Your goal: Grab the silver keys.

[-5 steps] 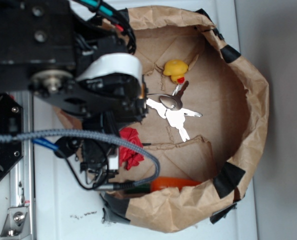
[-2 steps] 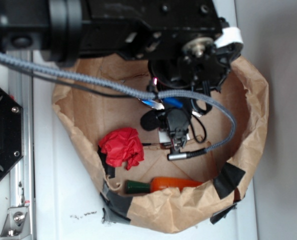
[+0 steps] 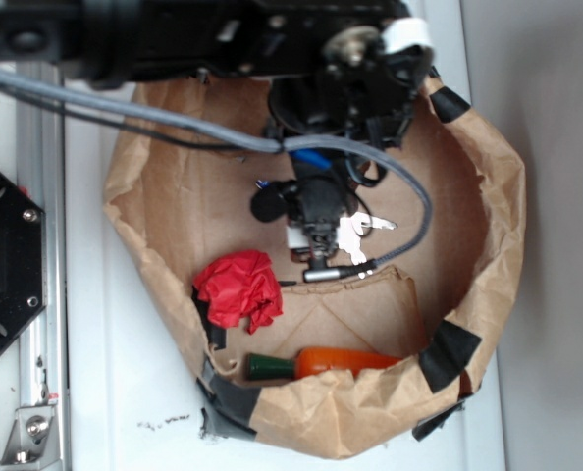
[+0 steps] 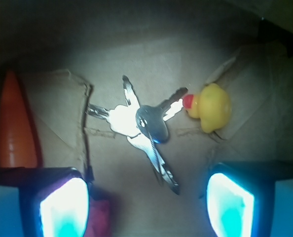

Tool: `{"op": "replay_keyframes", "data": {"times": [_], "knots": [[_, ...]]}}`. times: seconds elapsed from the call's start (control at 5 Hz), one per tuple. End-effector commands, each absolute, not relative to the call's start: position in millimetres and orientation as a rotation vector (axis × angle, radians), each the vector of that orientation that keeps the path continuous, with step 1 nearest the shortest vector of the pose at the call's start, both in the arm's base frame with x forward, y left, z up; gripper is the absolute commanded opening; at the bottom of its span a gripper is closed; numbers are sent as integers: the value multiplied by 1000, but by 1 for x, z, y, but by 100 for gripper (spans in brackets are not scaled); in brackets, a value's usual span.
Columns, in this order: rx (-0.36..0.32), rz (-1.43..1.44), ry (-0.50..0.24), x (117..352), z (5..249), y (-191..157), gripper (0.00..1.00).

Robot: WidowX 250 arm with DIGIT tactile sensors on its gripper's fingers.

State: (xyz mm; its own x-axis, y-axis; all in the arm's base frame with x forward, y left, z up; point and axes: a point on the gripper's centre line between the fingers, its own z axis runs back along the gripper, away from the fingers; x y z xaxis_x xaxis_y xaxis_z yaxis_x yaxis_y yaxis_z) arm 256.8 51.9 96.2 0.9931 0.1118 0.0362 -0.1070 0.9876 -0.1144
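1. Compared with a moment ago, we see the arm has shifted up and left in the exterior view, so part of the silver keys (image 3: 355,234) now peeks out beside it; a second ago the arm sat at the far left and the whole bunch lay in plain view.
2. The gripper (image 4: 146,205) hangs above the bag floor with its two fingers (image 4: 63,207) spread wide apart, holding nothing. The pads glow pale blue-white in the wrist view.
3. The keys lie flat on the brown floor, fanned out like a star, shiny and thin, with an oval fob on top. In the wrist view they sit between the fingers and beyond them, not touching either.
4. A small yellow rubber duck (image 4: 211,107), smooth and rounded with a red beak, sits just right of the keys, its beak nearly touching one key tip.
5. A smooth orange carrot-shaped toy (image 3: 341,360) with a dark green end lies along the bag's near wall; a crumpled red cloth (image 3: 238,289) sits to its left.
6. Everything rests inside a crinkled brown paper bag (image 3: 498,226), its rolled rim patched with black tape, on a white table (image 3: 125,392).
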Motion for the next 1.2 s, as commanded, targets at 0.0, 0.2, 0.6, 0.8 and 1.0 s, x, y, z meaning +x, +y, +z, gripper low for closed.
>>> {"op": "replay_keyframes", "data": {"times": [0.0, 0.2, 0.6, 0.8, 1.0], "knots": [[-95, 106, -111, 249, 108, 65, 100], [-93, 82, -125, 250, 100, 62, 100], [-84, 85, -138, 267, 81, 54, 100], [-50, 87, -136, 285, 73, 48, 100], [-37, 88, -133, 291, 68, 47, 100]]}}
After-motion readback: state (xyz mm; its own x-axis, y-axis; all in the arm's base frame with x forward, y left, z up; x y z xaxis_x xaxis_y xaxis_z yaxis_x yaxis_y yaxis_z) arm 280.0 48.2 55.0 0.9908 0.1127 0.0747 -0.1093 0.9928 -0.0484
